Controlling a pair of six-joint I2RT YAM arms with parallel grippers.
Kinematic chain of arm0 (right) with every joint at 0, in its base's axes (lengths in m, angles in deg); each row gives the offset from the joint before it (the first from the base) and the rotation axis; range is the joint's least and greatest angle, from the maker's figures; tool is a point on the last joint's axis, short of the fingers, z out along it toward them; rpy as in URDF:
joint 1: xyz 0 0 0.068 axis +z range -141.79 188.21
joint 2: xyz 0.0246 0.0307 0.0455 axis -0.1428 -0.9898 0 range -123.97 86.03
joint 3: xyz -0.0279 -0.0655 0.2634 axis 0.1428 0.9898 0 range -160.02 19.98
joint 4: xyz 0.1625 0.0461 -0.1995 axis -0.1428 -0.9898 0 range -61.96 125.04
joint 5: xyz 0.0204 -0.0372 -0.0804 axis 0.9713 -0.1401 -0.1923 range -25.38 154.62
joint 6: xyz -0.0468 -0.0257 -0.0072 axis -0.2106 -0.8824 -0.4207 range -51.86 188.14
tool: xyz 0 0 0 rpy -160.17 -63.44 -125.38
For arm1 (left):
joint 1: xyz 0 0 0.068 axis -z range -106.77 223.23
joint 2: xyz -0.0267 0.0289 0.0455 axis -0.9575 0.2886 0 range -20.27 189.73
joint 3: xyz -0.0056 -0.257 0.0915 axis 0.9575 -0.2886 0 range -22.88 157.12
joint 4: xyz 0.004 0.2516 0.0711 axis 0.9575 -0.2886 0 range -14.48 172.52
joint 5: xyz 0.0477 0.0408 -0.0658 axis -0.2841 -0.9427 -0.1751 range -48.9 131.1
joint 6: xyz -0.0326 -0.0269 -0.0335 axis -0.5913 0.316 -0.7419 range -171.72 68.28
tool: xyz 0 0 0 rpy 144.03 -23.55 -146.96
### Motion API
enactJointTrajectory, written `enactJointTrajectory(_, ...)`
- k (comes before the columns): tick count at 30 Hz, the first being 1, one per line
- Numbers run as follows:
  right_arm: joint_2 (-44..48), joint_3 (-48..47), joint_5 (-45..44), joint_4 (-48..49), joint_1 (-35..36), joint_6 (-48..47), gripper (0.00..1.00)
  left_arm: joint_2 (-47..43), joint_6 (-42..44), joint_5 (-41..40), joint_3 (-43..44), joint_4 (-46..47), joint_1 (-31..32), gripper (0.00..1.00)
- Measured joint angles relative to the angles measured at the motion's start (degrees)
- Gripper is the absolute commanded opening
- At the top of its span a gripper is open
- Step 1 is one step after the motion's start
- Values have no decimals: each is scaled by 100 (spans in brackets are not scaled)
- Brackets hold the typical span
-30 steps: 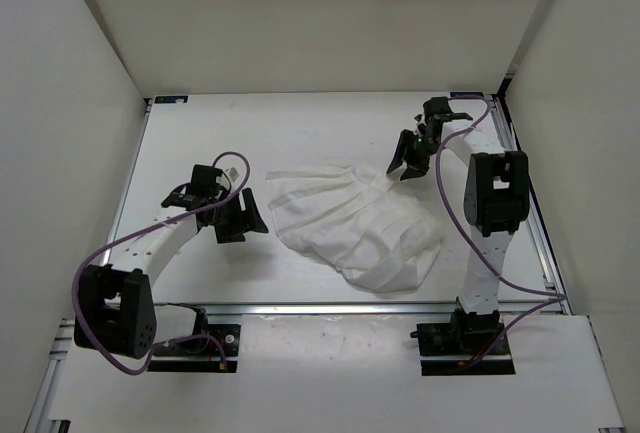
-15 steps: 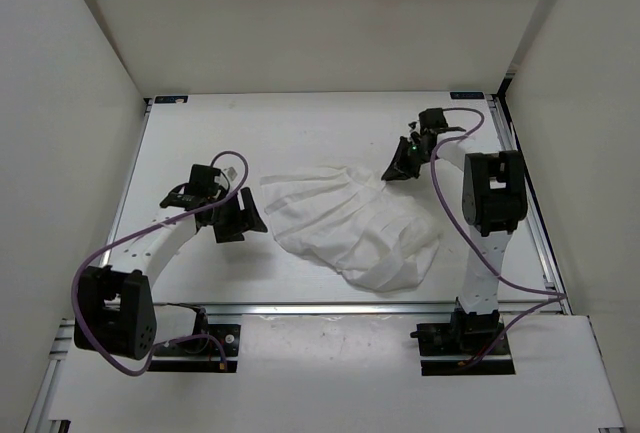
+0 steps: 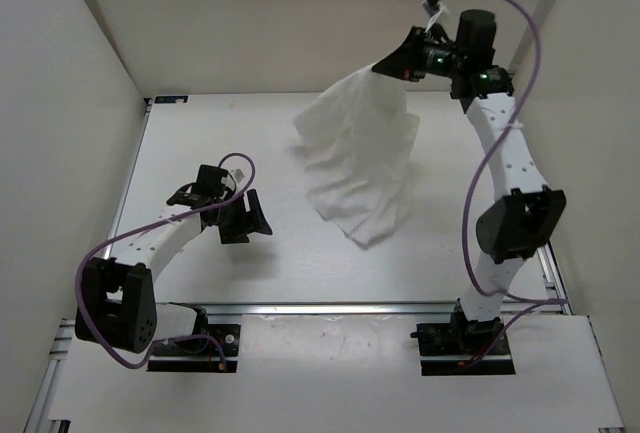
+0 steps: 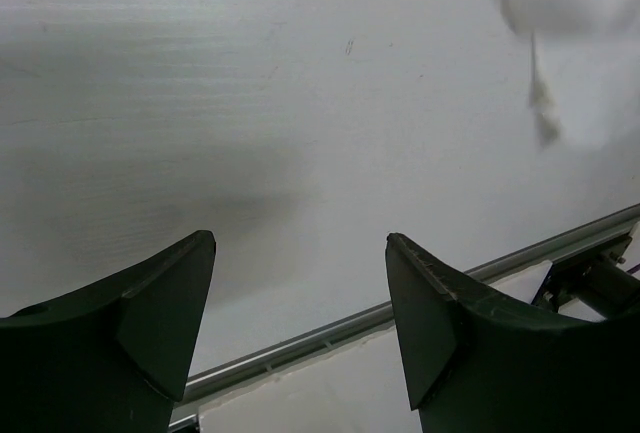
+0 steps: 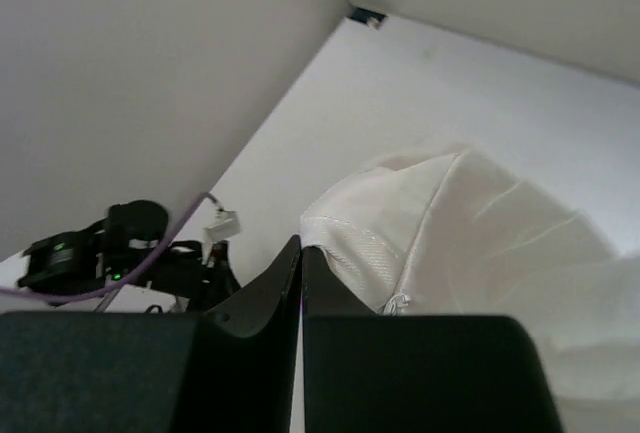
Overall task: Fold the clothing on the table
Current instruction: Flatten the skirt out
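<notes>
- The right gripper (image 3: 390, 63) is raised high near the back wall (image 3: 280, 23), its jaws pressed together on one edge of the thin white pleated garment (image 3: 360, 153). The right wrist view shows the fingers meeting flat, with a hemmed edge of the cloth (image 5: 470, 223) right beside them.
- The garment hangs from that single pinch and widens downward over the middle of the matte white table (image 3: 200, 133). Held this way, its own weight likely pulls the bunched fabric straight so that an edge can be found.
- Its lowest tip points toward the near side. I cannot tell whether it touches the surface.
- The left gripper (image 3: 250, 223) sits low over the table's left half with its jaws spread wide and nothing between them, and it is well apart from the cloth. In its wrist view only bare tabletop (image 4: 200, 73) shows between the fingers — it looks placed to take a lower corner.
- There is bare surface to the left and on the near side for laying the cloth flat. The aluminium rail edge (image 3: 330, 306) bounds the near side, and the side walls close in — the right arm already works close to the back corner.
</notes>
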State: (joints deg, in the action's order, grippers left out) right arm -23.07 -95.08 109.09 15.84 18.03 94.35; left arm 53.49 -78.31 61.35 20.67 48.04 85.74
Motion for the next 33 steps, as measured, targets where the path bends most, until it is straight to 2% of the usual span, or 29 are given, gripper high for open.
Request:
enactJointTrajectory(6,1338,-37,407,-22,122,-516,0,133,2,37,0,13,114,80)
enactJointTrajectory(8,1637,223,396,-68,433,-745,0,190,9,37,2,17,136,80)
enactJointTrajectory(11,2048,1307,411,-24,1001,-942,1,289,17,39,4,20,184,79)
enactJointTrajectory(12,2103,1770,468,-33,1172,-979,6,319,17,42,4,17,216,80)
enactJointTrajectory(14,1985,2577,549,-345,1357,-1040,22,358,22,42,4,17,269,80)
enactJointTrajectory(17,1513,3436,345,-1150,1392,-1276,35,363,20,44,2,15,317,80)
enactJointTrajectory(18,1451,3731,190,-1370,1366,-1335,40,363,20,42,-7,20,321,79)
enactJointTrajectory(21,1620,4223,-153,-2002,1134,-1394,44,363,20,39,-61,7,328,79)
enactJointTrajectory(25,2544,4288,-151,-1755,203,-1193,42,372,-31,35,-59,2,400,78)
enactJointTrajectory(28,3077,4291,-278,-1469,-463,-1095,42,494,-177,13,146,31,608,70)
enactJointTrajectory(33,3012,4557,-356,-1239,-476,-975,42,1008,-684,-192,914,734,931,61)
